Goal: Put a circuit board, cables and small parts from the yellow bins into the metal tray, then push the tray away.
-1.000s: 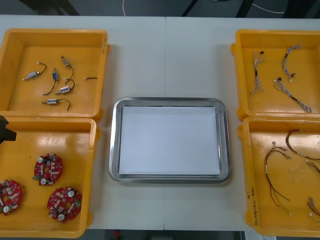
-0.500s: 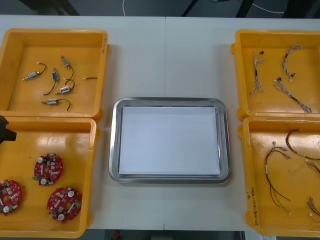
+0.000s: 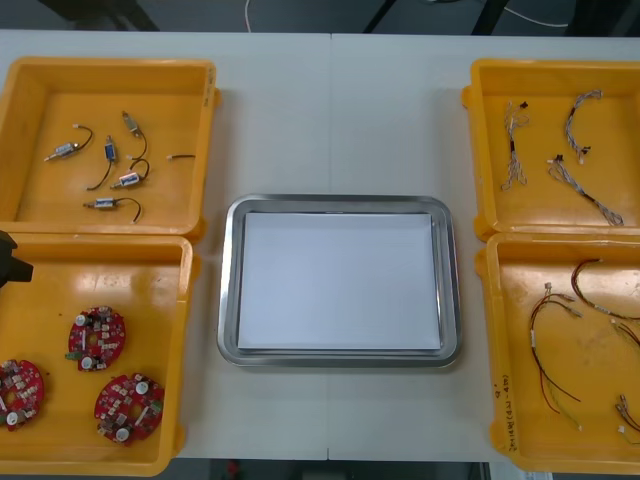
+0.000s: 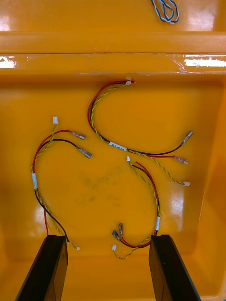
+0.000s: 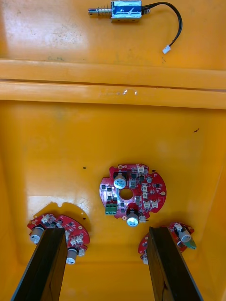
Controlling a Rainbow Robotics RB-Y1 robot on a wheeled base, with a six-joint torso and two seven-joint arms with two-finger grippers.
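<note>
Four yellow bins (image 3: pixel 110 66) sit on the counter (image 3: pixel 330 120), two on each side, and the metal tray (image 3: pixel 340 203) sits between them with a bare white inside. On the left, the far bin holds the small metal parts (image 3: pixel 110 165) and the near one has three circuit boards (image 3: pixel 97 338) lying flat and apart from each other. We've got the left gripper (image 5: pixel 108 270) hanging over that near bin. Its fingers (image 5: pixel 44 268) are spread wide with nothing held. One board (image 5: pixel 132 190) lies just past the fingertips, roughly in line with the gap. The other two boards lie one beside each finger, both of them partly hidden behind a finger. Past the bin wall we can see one of the small metal parts with a black lead.

On the right it's much the same. The right gripper (image 4: pixel 107 273) is over the near bin, also wide and holding nothing. The red and yellow cables (image 4: pixel 113 141) lie loose on the bin floor beyond it, and one of them curls in between the fingertips. The blue and white cables (image 3: pixel 560 150) are in the far right bin.
</note>
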